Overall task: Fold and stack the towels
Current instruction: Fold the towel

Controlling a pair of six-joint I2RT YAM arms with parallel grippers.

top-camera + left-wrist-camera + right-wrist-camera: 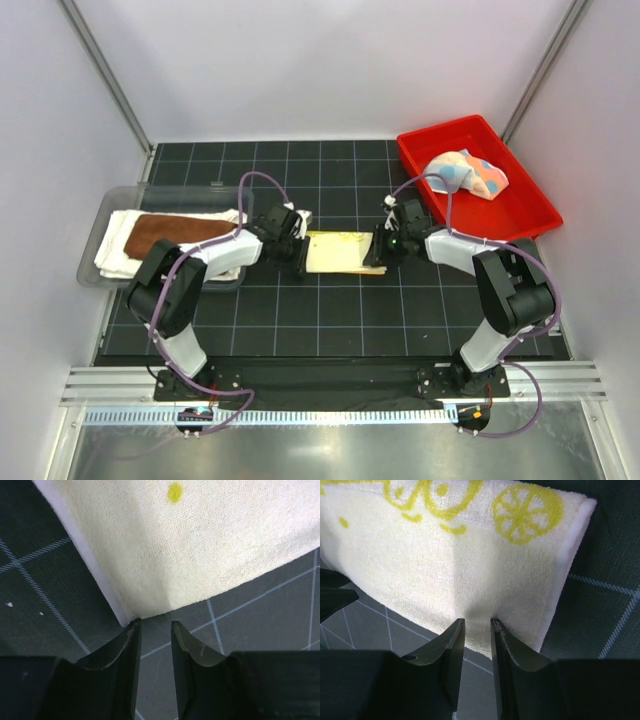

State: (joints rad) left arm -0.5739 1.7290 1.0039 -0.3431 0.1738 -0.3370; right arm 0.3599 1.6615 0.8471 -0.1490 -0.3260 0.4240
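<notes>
The black gridded surface carries everything. At its left stands a clear tray holding the large cream-white towel, folded, with the brown towel lying flat on top of it. At the far right a red bin holds the pastel towel, bunched and unfolded. In the middle, between the two arms, lies the small yellow towel, folded into a flat rectangle.

The left gripper sits at the yellow towel's left end and the right gripper at its right end. Each has its jaws parted only narrowly and holds nothing.

The yellow towel looks light, soft and limp. It will probably sag and unfold if lifted by one point, so a pinch through all the layers at both ends, or along the folded edge, seems the safest hold. Its terry nap should give the fingers good purchase. The thick folded edge may be hard to get a narrow jaw around.

The top view gives the layout but hides the fingers. The left wrist view shows the left gripper just short of a towel corner, with bare mat in its gap. The right wrist view shows the right gripper over the near edge, with cloth lying flat beneath and not pinched. It also shows a lemon print.
</notes>
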